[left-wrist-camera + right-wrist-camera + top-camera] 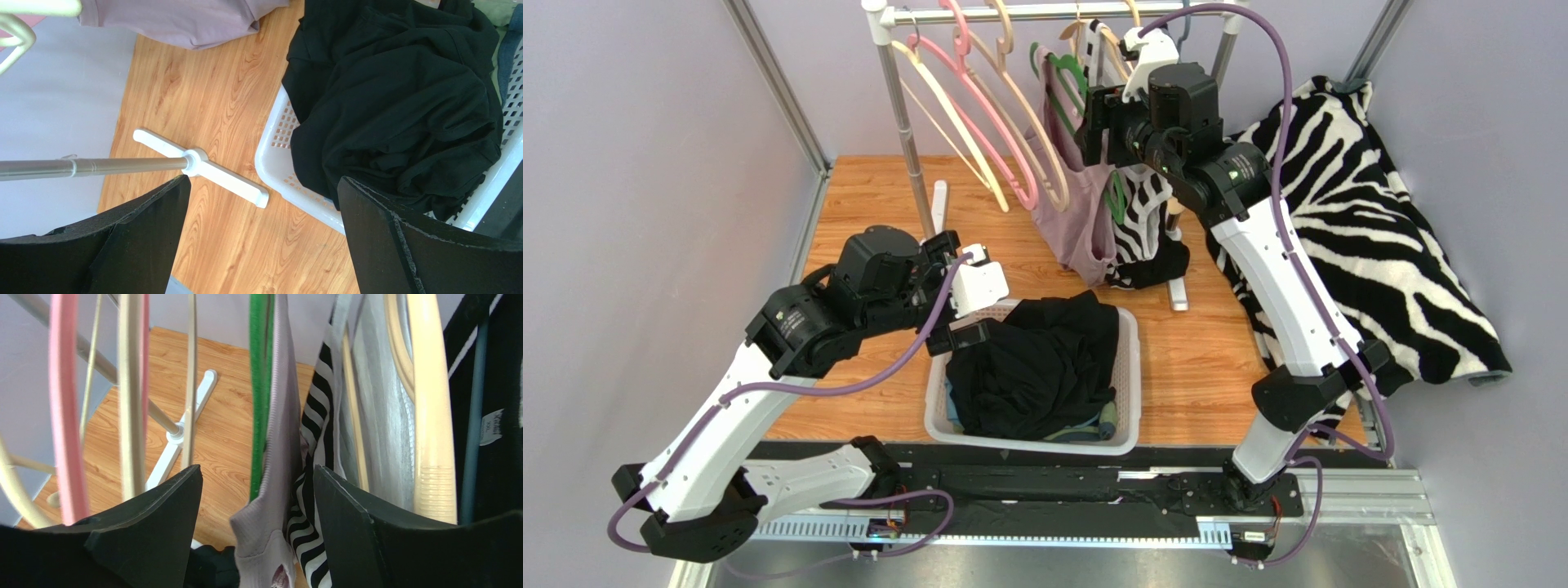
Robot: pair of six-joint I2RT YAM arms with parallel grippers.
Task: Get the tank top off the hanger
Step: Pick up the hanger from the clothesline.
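A mauve tank top (1075, 221) hangs from a green hanger (1063, 74) on the rail of the clothes rack. My right gripper (1097, 129) is up at the rail beside it. In the right wrist view its open jaws (256, 471) straddle the mauve strap (279, 447) and the green hanger (261, 386), with a gap on both sides. My left gripper (979, 284) hovers high over the table by the basket's far left corner. It stands wide open (263, 179) with nothing between the fingers.
A zebra-striped garment (1146, 208) hangs right behind the tank top. Pink and cream hangers (995, 135) crowd the rail to the left. A white basket (940, 404) holds black clothes (1044, 361). A zebra blanket (1369, 233) lies at the right. The rack's foot (202, 166) rests on the wood.
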